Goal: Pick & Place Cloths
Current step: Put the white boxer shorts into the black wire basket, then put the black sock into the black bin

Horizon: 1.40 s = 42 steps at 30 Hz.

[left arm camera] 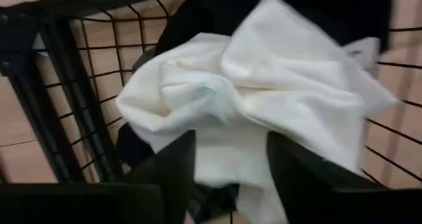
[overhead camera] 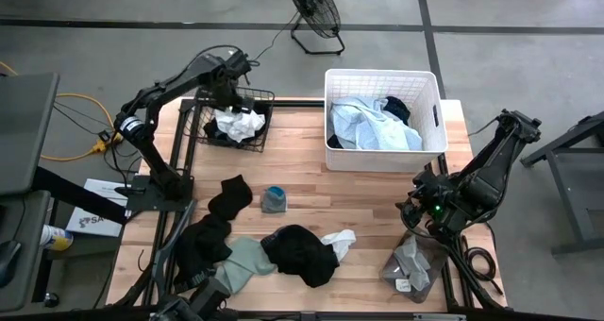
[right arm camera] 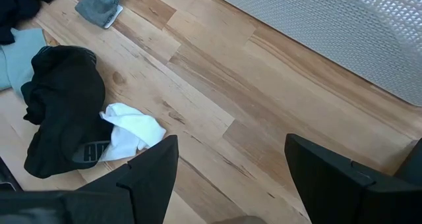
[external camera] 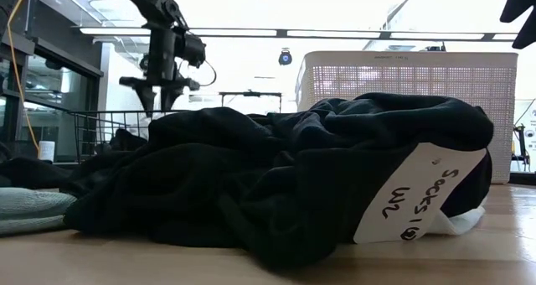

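A white cloth lies crumpled on a black cloth inside the black wire basket at the far left. My left gripper hangs open just above them, pointing down, seen in the high view too. The white laundry basket at the far right holds pale blue cloths and a dark one. Black, white, sage green and small grey cloths lie loose on the table. My right gripper waits open over bare wood at the right.
More black cloths lie near the table's left side, and a grey cloth lies at the near right corner. In the low view a black heap with a white label fills the foreground. A fan stands on the floor beyond the table.
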Available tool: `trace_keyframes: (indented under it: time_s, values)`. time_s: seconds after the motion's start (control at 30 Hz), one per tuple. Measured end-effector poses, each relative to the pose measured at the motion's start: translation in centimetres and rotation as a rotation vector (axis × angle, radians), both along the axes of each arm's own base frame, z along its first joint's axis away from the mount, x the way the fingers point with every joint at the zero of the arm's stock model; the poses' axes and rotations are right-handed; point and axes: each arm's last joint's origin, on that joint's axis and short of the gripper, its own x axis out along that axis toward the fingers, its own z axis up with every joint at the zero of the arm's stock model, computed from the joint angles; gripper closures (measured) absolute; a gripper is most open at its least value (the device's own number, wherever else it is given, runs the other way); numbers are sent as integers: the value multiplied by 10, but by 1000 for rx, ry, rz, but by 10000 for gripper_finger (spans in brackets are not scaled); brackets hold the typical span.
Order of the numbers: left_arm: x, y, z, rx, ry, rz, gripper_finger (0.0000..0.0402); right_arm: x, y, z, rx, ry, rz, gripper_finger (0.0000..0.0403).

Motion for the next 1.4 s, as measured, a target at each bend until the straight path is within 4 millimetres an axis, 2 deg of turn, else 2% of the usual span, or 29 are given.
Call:
trace_keyframes:
  time_s: [0.13,0.23,0.3,0.43,0.63,0.8,1.03,1.27,1.4]
  values:
    - [3,-6,29,-23,-24,-37,169,0,0,0,-1,4,6,133]
    - [5,-20,51,-27,-25,-76,153,0,0,0,0,6,7,133]
    - [7,-34,66,-4,-44,-107,152,0,0,0,0,7,7,133]
    - [10,-65,84,37,-86,-143,153,0,0,0,0,8,8,133]
    - [10,-115,94,81,-118,-164,154,0,0,0,1,27,30,133]
    - [16,-154,79,41,-109,-200,154,0,0,0,-11,33,48,133]
    - [27,-200,41,-24,-20,-191,154,0,0,0,-14,35,53,133]
    - [31,-231,-12,-73,24,-149,154,0,0,0,-14,35,54,133]
    - [33,-243,-39,-96,-16,-176,154,0,0,0,-15,35,54,133]
